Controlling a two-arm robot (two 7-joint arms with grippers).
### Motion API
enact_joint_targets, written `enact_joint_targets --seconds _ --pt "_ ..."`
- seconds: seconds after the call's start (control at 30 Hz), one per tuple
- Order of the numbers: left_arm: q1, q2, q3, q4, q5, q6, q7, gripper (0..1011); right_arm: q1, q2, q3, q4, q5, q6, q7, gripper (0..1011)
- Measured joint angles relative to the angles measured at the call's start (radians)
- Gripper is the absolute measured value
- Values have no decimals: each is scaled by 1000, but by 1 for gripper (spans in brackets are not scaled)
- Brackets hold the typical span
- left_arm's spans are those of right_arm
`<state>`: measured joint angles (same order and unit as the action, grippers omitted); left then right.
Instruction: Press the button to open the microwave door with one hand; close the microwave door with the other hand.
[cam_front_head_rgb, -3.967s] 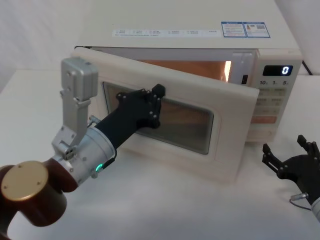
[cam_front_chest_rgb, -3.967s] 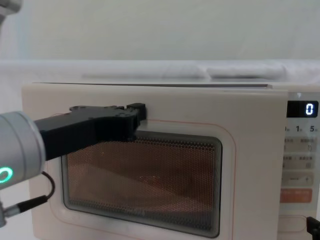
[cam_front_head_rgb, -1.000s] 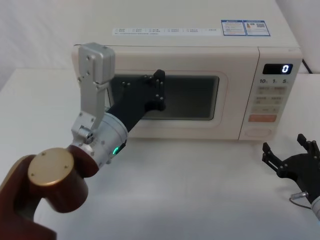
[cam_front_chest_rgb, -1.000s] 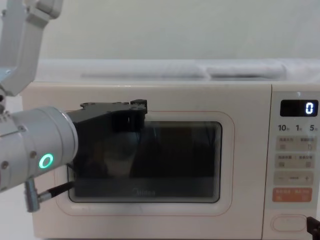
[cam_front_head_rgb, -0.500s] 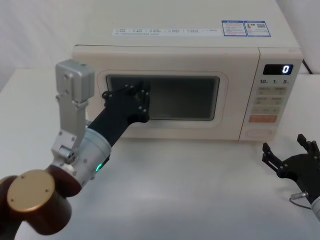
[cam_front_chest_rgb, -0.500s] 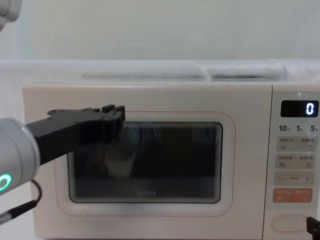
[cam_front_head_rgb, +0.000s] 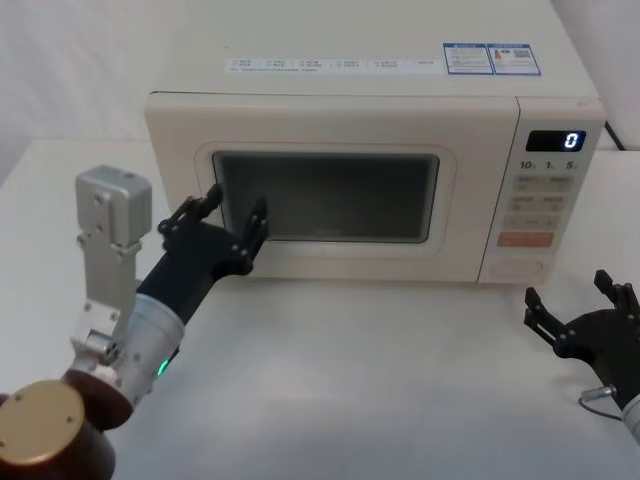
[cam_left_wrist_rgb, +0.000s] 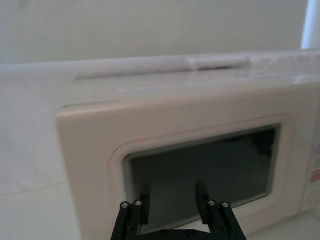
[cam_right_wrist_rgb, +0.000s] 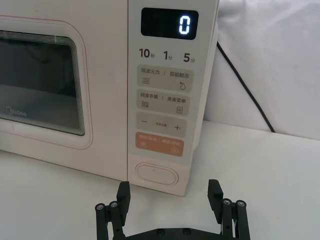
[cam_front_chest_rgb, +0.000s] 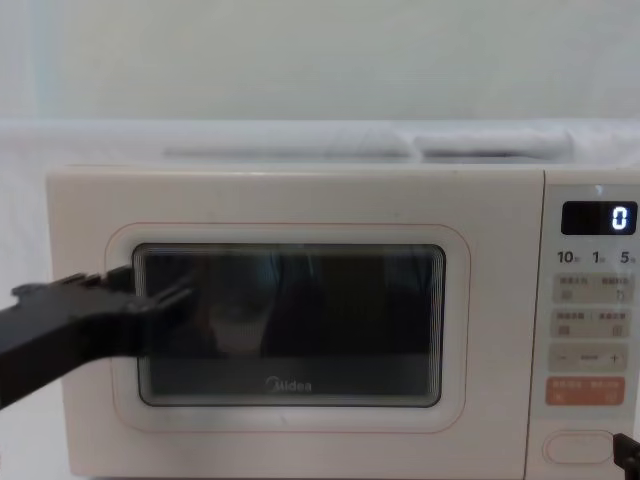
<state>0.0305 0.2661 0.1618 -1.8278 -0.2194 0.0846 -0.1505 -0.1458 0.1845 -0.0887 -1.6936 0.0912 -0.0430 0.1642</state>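
The microwave door (cam_front_head_rgb: 340, 196) lies flush with the cream oven front, its dark window unlit. My left gripper (cam_front_head_rgb: 232, 222), the other hand with a green ring on its silver wrist, hovers just off the door's lower left corner, open and holding nothing. In the left wrist view the left gripper (cam_left_wrist_rgb: 172, 207) faces the door (cam_left_wrist_rgb: 200, 165) with a gap between. The button (cam_front_head_rgb: 519, 267) sits at the foot of the control panel. My right gripper (cam_front_head_rgb: 583, 300) rests open on the table, in front of and below the button (cam_right_wrist_rgb: 157, 175).
The microwave stands on a white table (cam_front_head_rgb: 380, 380) with open surface in front of it. Its display (cam_front_head_rgb: 556, 139) reads 0, above an orange-red key (cam_front_head_rgb: 525, 238). A black cable (cam_right_wrist_rgb: 250, 100) runs down behind the right side of the oven.
My left gripper has drawn back from the door, down and to the left, and its fingers have spread apart. The door, ajar earlier, stays flush. The right gripper has not moved.
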Motion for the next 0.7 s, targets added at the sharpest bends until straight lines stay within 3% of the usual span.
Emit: enact_joint_targets --seconds 0.13,0.5,0.7 --pt "18 -8 -18 14 16 -15 11 717 0 0 0 0 0 0 0 1002" --pt "53 -33 -63 55 27 -31 18 1001 0 0 0 0 0 0 0 1002" --pt "66 -46 -80 79 30 -32 17 1001 0 0 0 0 0 0 0 1002"
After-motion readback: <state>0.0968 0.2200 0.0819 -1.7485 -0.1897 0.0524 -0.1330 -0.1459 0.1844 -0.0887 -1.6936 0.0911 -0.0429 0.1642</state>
